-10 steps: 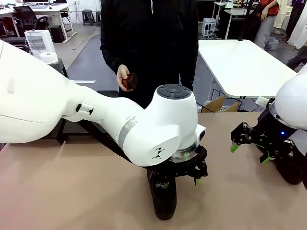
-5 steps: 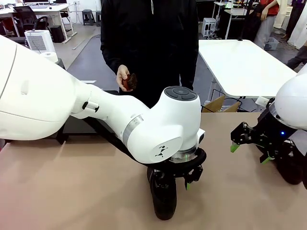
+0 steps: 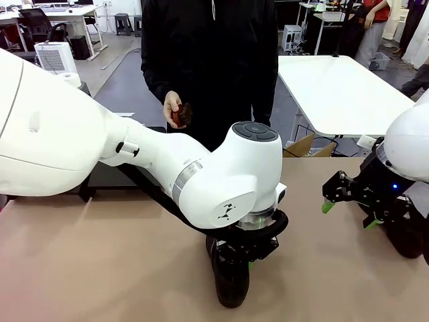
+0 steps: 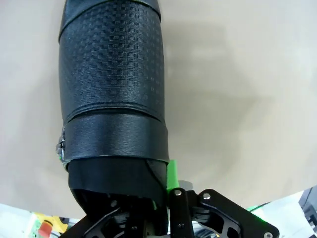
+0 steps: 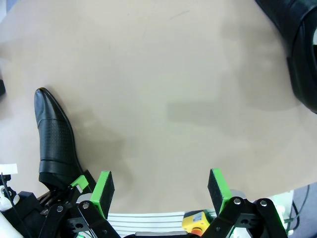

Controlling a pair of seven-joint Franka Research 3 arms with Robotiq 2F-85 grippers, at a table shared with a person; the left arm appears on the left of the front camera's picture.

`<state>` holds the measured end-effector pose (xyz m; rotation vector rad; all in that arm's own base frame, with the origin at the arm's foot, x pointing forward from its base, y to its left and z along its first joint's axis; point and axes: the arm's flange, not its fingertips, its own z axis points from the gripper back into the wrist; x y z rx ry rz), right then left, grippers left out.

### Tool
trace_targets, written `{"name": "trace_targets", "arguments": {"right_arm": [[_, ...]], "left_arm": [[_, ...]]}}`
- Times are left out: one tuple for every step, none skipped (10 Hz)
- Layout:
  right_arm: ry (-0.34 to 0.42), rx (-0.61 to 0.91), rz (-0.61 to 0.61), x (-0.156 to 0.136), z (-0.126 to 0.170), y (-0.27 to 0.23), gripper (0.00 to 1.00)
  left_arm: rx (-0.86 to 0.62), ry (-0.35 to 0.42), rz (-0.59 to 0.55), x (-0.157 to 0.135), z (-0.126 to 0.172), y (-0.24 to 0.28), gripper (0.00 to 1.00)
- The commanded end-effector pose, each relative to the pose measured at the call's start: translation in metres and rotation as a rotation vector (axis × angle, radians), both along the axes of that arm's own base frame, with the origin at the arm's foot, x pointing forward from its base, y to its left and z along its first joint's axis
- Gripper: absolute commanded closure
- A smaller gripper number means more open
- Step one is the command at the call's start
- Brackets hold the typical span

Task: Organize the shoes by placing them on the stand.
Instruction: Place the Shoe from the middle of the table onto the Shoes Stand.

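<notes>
A black shoe [image 3: 230, 285] with a textured upper lies on the tan tabletop near the front edge, toe toward me. My left gripper [image 3: 234, 258] sits over its heel end and is shut on it. In the left wrist view a green pad [image 4: 171, 173] presses the side of the shoe [image 4: 111, 74]. My right gripper [image 3: 350, 216] hovers open at the right, and nothing is between its pads [image 5: 105, 191]. A second shoe [image 3: 405, 238] lies at the right edge, partly hidden by the right arm. The black stand [image 3: 100, 180] lies at the left, mostly behind my left arm.
A person in black stands across the table, one hand [image 3: 175, 109] holding a small dark reddish object. The right wrist view shows the gripped shoe [image 5: 54, 139] at left, the other shoe [image 5: 297, 44] at top right and bare tabletop [image 5: 163, 99] between them.
My left gripper's fingers have come together onto the shoe's heel end, and the wrist has sunk slightly. The right arm and the person's hand have not moved.
</notes>
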<state>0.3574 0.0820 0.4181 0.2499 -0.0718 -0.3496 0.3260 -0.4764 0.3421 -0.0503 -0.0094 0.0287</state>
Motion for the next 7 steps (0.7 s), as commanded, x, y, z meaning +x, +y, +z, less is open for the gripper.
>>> {"name": "trace_targets", "arguments": {"right_arm": [[-0.001, 0.007, -0.003, 0.0, 0.001, 0.0, 0.0], [-0.001, 0.007, -0.003, 0.0, 0.001, 0.0, 0.0], [-0.001, 0.007, -0.003, 0.0, 0.001, 0.0, 0.0], [-0.001, 0.007, -0.003, 0.0, 0.001, 0.0, 0.0], [-0.001, 0.007, -0.003, 0.0, 0.001, 0.0, 0.0], [-0.001, 0.007, -0.003, 0.0, 0.001, 0.0, 0.0], [-0.001, 0.007, -0.003, 0.0, 0.001, 0.0, 0.0]], "left_arm": [[-0.008, 0.01, -0.008, 0.001, 0.004, 0.001, 1.0], [-0.01, 0.014, -0.009, -0.001, 0.006, 0.004, 1.0], [-0.025, 0.027, -0.014, -0.003, 0.011, 0.005, 1.0], [-0.06, 0.036, -0.04, -0.012, 0.036, 0.022, 1.0], [-0.094, -0.017, -0.033, -0.015, 0.072, 0.049, 1.0], [-0.105, -0.093, -0.034, -0.016, 0.111, 0.083, 1.0], [-0.098, -0.168, -0.054, -0.014, 0.142, 0.114, 1.0]]}}
